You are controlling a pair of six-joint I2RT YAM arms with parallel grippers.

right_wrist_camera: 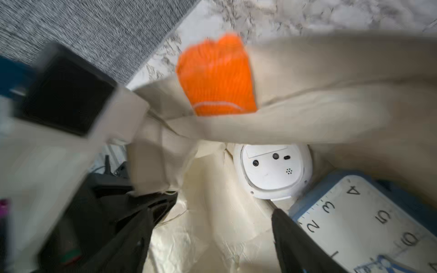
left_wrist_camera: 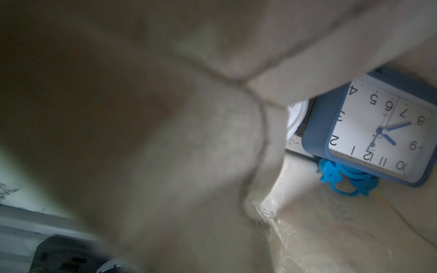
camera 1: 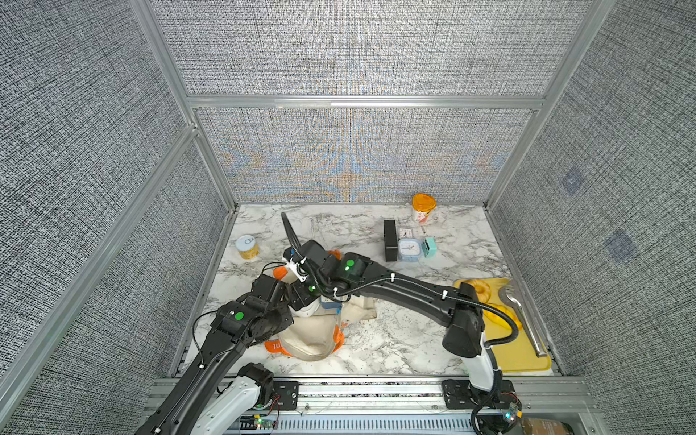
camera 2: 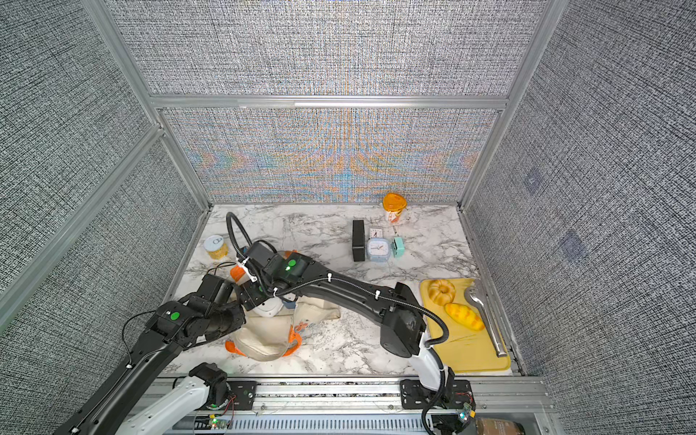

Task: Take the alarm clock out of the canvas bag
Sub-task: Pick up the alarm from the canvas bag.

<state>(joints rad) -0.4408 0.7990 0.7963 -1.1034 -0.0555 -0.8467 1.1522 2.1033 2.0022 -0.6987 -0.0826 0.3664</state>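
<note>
Canvas bag (camera 1: 312, 339): cream cloth, limp, slumped on the bench (camera 1: 376, 350), low centre in both top views.
Left tool (right_wrist_camera: 139, 120): closed tight, seemingly pinching the bag's rim by an orange tab (right_wrist_camera: 217, 75).
Right tool (right_wrist_camera: 222, 205): spread wide, empty, poised at the bag's mouth.
Blue alarm clock (left_wrist_camera: 378, 132): in the bag beside a white clock (right_wrist_camera: 272, 172); probably light, hard, smooth plastic, so grip across its flat sides.
Views: only the wrist views show the dial; the top views give just slivers under the arms.
</note>
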